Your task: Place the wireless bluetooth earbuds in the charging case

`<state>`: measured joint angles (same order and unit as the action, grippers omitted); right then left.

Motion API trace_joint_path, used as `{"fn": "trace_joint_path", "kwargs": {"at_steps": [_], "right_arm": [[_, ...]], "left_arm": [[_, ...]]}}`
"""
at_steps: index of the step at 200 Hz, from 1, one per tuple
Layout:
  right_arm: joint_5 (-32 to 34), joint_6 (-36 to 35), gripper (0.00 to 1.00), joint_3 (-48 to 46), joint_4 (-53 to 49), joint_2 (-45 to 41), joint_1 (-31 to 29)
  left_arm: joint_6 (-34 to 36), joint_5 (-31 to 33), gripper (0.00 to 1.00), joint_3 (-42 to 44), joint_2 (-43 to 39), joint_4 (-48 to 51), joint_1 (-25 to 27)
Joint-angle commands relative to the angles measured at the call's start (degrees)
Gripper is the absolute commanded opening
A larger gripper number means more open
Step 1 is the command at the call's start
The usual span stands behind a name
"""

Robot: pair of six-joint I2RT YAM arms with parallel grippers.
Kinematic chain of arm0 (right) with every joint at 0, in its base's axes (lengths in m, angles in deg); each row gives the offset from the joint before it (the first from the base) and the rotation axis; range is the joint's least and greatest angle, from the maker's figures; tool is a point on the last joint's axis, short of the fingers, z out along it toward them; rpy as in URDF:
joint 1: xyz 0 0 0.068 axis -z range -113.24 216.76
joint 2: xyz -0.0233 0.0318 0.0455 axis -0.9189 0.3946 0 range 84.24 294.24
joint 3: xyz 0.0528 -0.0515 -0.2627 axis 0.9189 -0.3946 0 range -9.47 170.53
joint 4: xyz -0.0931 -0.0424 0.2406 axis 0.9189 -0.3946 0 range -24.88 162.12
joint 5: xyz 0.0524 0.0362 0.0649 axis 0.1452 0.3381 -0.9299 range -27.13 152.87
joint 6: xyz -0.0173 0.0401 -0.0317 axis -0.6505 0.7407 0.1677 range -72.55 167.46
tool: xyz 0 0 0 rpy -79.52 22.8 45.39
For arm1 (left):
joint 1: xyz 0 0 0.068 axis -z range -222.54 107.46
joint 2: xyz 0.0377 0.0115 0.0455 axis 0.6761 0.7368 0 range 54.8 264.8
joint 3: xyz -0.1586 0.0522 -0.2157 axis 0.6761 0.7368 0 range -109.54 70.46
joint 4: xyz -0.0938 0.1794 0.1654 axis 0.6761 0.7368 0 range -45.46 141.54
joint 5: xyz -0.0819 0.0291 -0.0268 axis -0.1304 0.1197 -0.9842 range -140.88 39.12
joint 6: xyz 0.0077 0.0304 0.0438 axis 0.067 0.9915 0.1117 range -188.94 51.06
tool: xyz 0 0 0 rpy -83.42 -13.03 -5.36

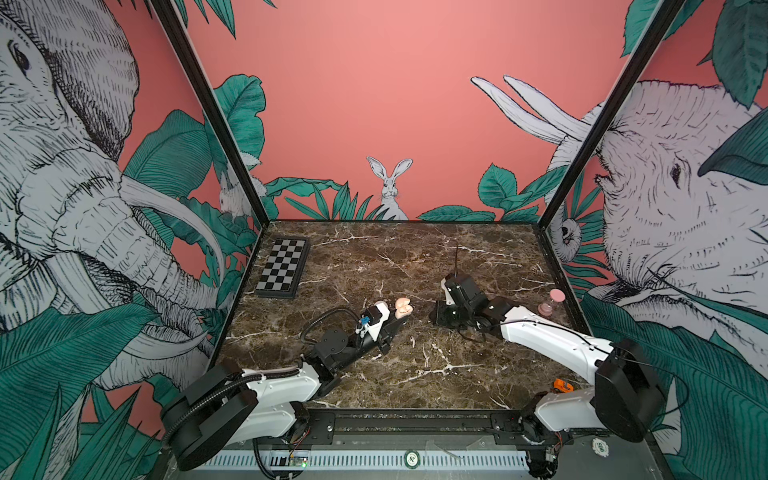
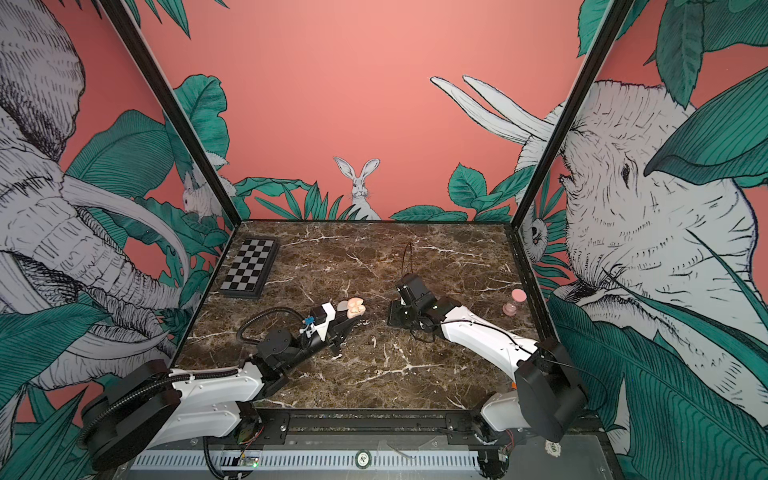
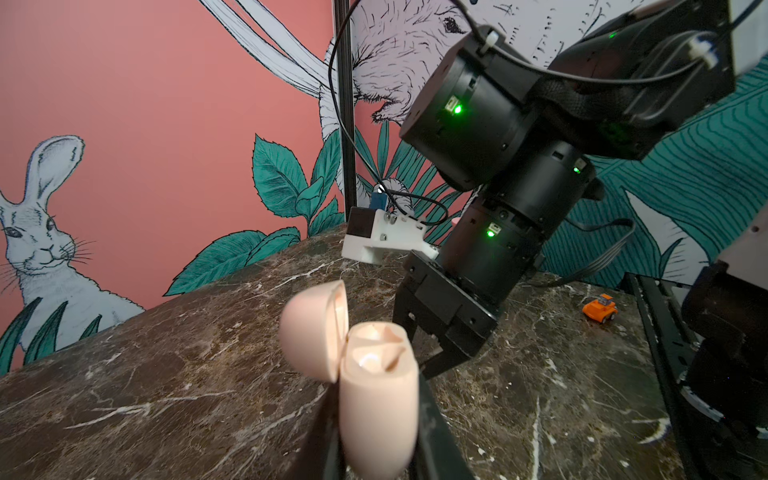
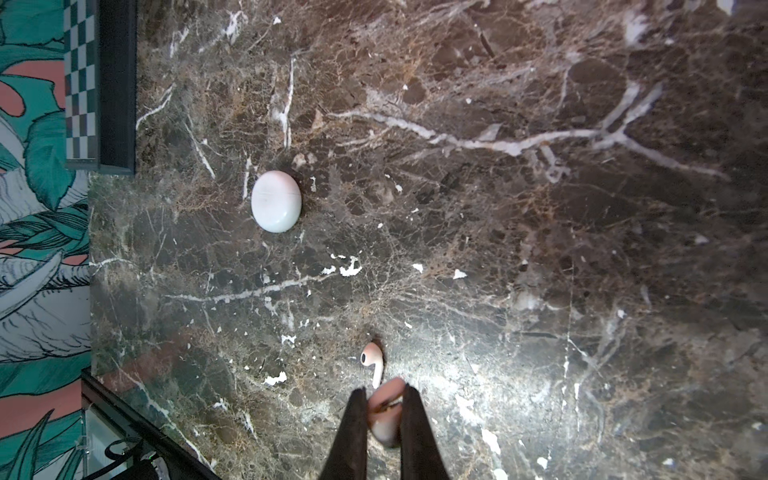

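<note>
- Left pincer (image 3: 380, 449) clamped the smooth, egg-shaped peach charging case (image 3: 376, 395), lid open.
- Right pincer (image 4: 384, 390) pinched a glossy pinkish earbud (image 4: 384, 424), veined marble desk (image 4: 540, 249) beneath it.

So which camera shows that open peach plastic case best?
The left wrist view: the open peach plastic case is close up, lid and slots clear. Both top views show it small; the right wrist view misses it.
</note>
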<state>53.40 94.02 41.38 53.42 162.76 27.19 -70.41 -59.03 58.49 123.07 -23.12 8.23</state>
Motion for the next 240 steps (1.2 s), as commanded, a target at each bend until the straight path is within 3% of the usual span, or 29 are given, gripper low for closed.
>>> {"fn": "trace_joint_path", "kwargs": {"at_steps": [1, 126, 240], "right_arm": [[0.2, 0.6, 0.08, 0.9, -1.0, -2.8, 0.3], [-2.9, 1.0, 0.08, 5.4, -4.0, -10.4, 0.3], [-10.3, 2.4, 0.09, 7.9, 1.4, -12.9, -1.8]], "left_arm": [[-0.7, -0.8, 0.0, -1.1, 0.5, -2.8, 0.3], [-3.0, -1.5, 0.0, -2.0, 4.8, -5.0, 0.3], [-3.6, -1.7, 0.0, -2.5, 6.1, -5.6, 0.3]]}}
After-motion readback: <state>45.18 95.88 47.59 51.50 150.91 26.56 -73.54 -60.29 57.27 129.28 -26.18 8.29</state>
